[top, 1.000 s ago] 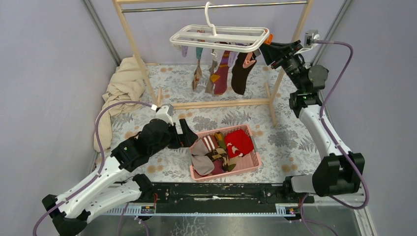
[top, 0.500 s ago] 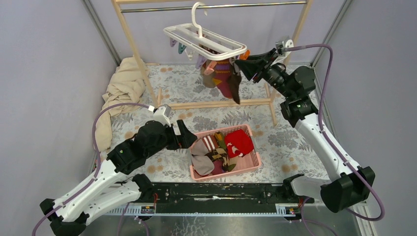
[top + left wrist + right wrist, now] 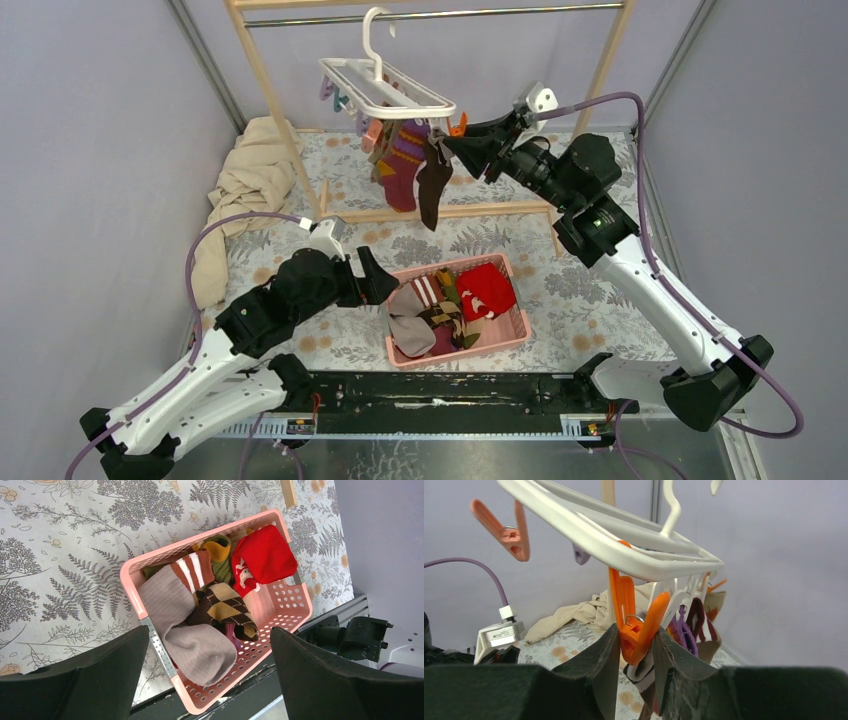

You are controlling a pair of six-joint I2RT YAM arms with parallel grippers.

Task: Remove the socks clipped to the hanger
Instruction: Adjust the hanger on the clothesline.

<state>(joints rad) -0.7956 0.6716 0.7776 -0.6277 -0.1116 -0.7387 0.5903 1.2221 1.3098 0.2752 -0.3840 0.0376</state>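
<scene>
While the white plastic multi-bar hanger (image 3: 385, 88) hangs tilted with fabric socks (image 3: 405, 165) clipped beneath, the right hand (image 3: 636, 637) pinches its orange plastic clip (image 3: 638, 620); the left hand (image 3: 209, 632) hovers released above the pink plastic basket (image 3: 129, 587).

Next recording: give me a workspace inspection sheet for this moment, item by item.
Surface: fern-print table cover, lying flat.
Job's things: white hanger tilted on its hook; several socks clipped to it; more socks in the pink basket.
Clutter: beige cloth heaped back left.
Grippers: left gripper open beside the basket; right gripper pinching an orange clip.
Cables: purple cables loop off both wrists.
Surroundings: wooden rail frame, plain walls.
</scene>
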